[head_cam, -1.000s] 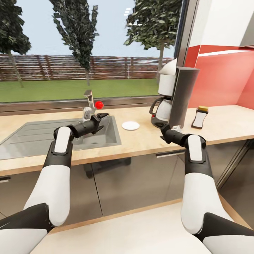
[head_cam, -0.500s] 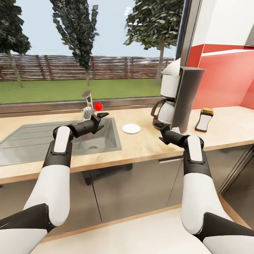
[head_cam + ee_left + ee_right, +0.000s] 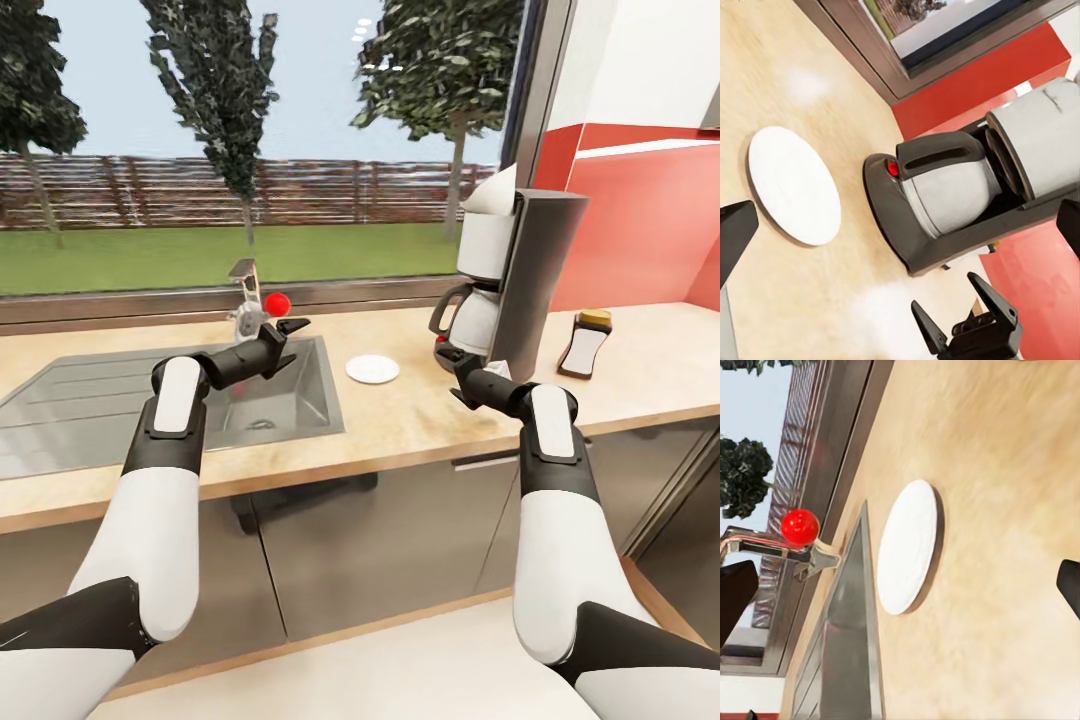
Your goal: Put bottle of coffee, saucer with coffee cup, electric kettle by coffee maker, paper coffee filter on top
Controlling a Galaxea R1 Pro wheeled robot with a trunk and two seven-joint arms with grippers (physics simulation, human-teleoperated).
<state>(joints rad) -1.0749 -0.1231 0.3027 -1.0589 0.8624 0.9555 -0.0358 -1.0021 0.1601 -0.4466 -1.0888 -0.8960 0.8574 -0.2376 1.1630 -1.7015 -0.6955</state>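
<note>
Saucer (image 3: pixel 372 369) on bare countertop (image 3: pixel 400 420) between sink (image 3: pixel 290 400) and coffee maker (image 3: pixel 510 285); both arms' fingers spread, empty.

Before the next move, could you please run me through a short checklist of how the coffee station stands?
1. Coffee maker upright on the kitchen countertop: ok.
2. Bottle of coffee on the counter beside the coffee maker: ok.
3. Saucer on the counter between sink and coffee maker, bare, no cup on it: not ok.
4. Paper filter on top of the coffee maker: ok.
5. Left gripper open and empty over the sink: ok.
6. Right gripper open and empty near the coffee maker's base: ok.
</note>
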